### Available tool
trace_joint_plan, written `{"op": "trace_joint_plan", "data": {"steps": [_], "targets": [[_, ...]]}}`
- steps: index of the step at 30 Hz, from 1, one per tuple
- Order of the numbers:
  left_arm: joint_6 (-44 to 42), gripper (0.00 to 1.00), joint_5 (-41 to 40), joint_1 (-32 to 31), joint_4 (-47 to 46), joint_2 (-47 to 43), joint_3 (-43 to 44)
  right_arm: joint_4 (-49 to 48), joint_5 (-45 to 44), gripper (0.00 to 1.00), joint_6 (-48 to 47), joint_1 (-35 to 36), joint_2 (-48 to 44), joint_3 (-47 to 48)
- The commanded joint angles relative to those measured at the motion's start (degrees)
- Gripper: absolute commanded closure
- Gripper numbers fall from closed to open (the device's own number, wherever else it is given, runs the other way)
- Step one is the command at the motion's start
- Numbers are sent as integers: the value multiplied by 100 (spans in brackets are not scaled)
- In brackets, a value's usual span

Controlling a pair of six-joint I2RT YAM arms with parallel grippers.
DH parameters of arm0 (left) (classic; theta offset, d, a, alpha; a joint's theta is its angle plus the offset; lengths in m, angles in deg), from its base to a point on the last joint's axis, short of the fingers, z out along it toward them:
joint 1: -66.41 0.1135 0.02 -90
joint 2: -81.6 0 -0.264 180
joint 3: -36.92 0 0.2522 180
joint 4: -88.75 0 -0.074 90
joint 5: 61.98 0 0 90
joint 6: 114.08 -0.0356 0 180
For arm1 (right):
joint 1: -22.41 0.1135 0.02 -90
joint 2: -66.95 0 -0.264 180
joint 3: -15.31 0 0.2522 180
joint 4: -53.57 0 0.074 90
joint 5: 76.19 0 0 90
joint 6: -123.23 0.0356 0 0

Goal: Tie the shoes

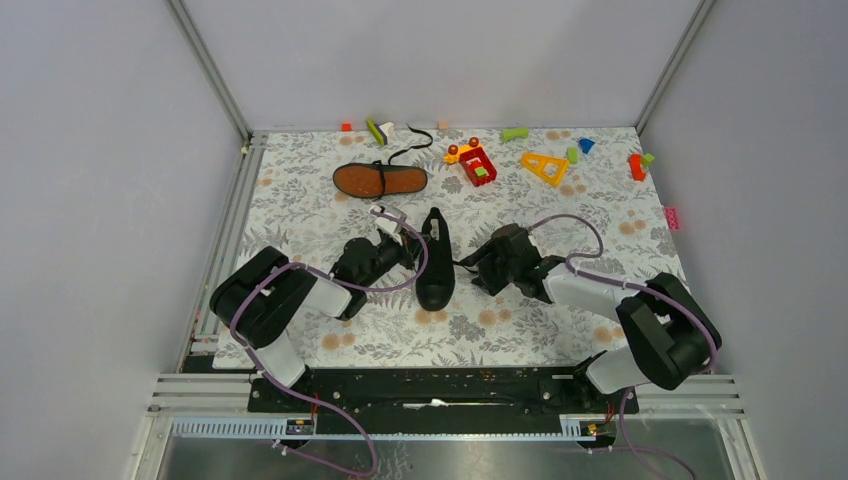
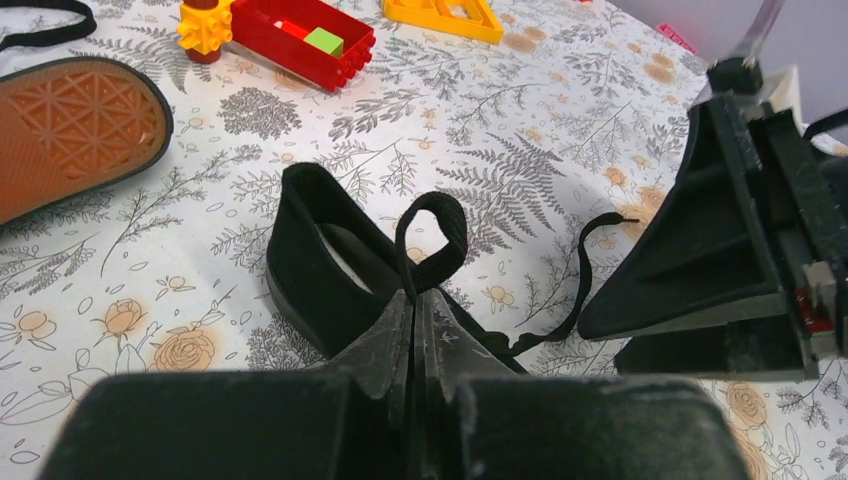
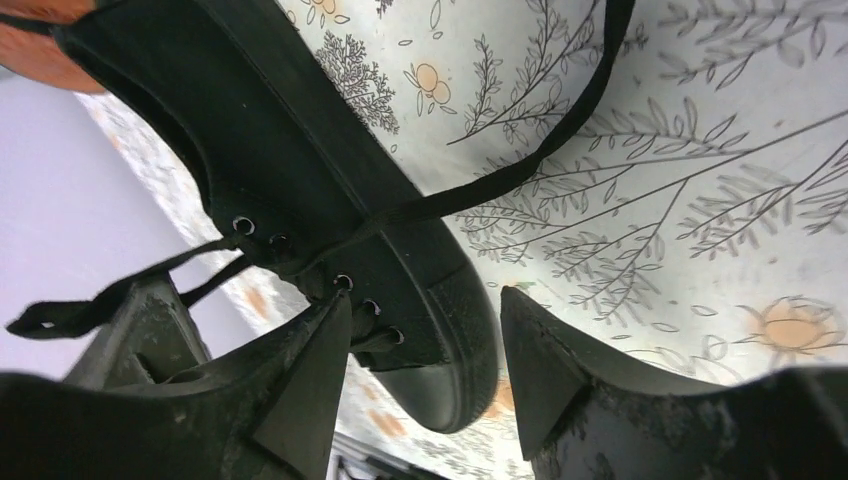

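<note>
Where the pair lies: upright shoe [image 1: 435, 262] central; overturned shoe [image 1: 380, 180] beyond it, sole up;
left gripper [image 2: 414, 325]: pressed together, pinching lace loop [image 2: 442, 215];
right gripper [image 3: 425, 340]: spread, by the upright shoe's toe

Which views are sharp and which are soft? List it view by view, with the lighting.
Top external: even, soft light, sharp throughout, only faint shadows beside the upright shoe. Left wrist: lace loop crisp, the shut left hand dark and softer near the lens. Right wrist: eyelets sharp, the open right hand a dark, soft silhouette.
</note>
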Motion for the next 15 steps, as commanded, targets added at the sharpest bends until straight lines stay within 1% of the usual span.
{"op": "trace_joint_plan", "data": {"steps": [1, 4, 12, 13, 15], "targets": [[-43, 100, 107, 22, -778, -23, -66, -1174, -458, 39, 1659, 177, 65, -334], [-55, 100, 151, 22, -971, 49, -97, -1682, -568, 41, 2118, 230, 248, -506], [-63, 100, 169, 23, -1052, 146, -64, -2198, -684, 44, 2580, 257, 859, -406], [-65, 100, 163, 22, -1047, 155, -57, -2218, -736, 47, 2597, 259, 926, -393], [-29, 100, 102, 27, -1039, 177, -48, -2145, -823, 55, 2572, 261, 988, -331]]}}
